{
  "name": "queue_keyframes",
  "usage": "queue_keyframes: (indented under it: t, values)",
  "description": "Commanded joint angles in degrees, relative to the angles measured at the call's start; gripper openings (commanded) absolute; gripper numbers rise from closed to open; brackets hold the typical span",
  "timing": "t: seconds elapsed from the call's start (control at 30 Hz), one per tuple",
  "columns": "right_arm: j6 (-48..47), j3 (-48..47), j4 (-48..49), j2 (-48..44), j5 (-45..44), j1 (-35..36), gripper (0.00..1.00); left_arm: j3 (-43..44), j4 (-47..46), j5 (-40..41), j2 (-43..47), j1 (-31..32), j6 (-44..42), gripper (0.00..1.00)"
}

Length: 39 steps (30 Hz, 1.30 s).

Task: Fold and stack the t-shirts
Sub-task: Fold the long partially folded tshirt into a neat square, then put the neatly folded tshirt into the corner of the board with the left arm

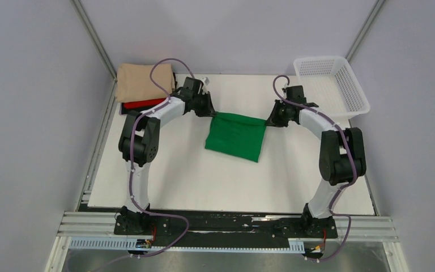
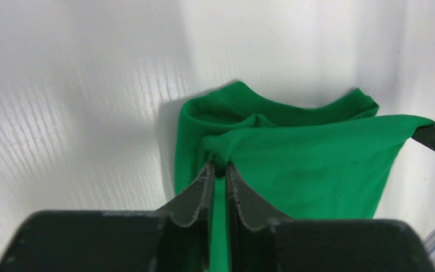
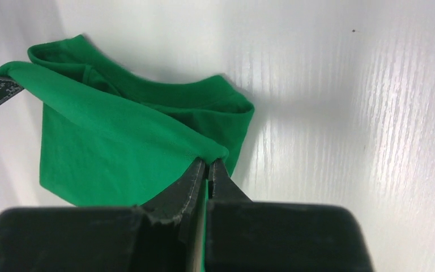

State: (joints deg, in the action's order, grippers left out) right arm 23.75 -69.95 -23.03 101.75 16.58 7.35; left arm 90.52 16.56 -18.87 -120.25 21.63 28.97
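Top external: green t-shirt (image 1: pixel 237 136) at centre of surface (image 1: pixel 192 181). Left pincer (image 1: pixel 210 111) clamped on its 10 o'clock corner, right pincer (image 1: pixel 271 120) clamped on its 2 o'clock corner. Beige t-shirt (image 1: pixel 144 82) lies at 11 o'clock.

near half of the table (image 1: pixel 204 187) lying open, green t-shirt (image 1: pixel 236 136) stretching across the middle and blocking it, beige t-shirt (image 1: pixel 144 82) over red t-shirt (image 1: pixel 147 103) filling the far left corner, white basket (image 1: pixel 331 85) occupying the far right corner

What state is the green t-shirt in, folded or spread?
Folded: green t-shirt shows doubled layers; left hand and right hand pinch its corners.
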Motion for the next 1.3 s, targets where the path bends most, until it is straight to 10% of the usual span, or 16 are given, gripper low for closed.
queue_keyframes:
  t: [0.0, 0.1, 0.2, 0.37, 0.83, 1.0, 1.27]
  values:
    - [-0.1, -5.0, 3.2, 3.7, -4.5, -1.3, 0.07, 4.9, -0.8, 1.7, -3.3, -1.9, -1.6, 0.25]
    - [1.0, -9.8, 2.6, 7.6, -4.7, -1.6, 0.58, 7.4, -1.3, -0.8, -5.0, -2.1, -0.7, 0.51]
    - [2.1, -10.8, 2.3, 7.4, -3.0, -1.6, 0.77, 8.2, -0.8, -3.0, -4.1, -2.1, -0.2, 0.98]
    - [2.8, -3.2, 2.6, -0.6, -5.1, -1.6, 1.00, 0.2, -2.2, -5.0, 1.8, -2.1, -1.7, 1.00]
    - [5.3, 18.6, 5.6, -22.7, -7.7, -1.6, 1.00, -6.1, -1.0, -4.4, -0.7, 1.2, -4.1, 1.00]
    - [4.2, 21.0, 3.7, -28.6, -10.0, -1.7, 1.00, -4.6, 0.9, -2.7, -2.6, 3.5, -4.6, 0.82]
    - [1.9, 22.8, 1.9, -34.8, -13.4, -1.7, 1.00, -1.0, 8.4, 14.5, -4.5, 10.1, -5.4, 0.05]
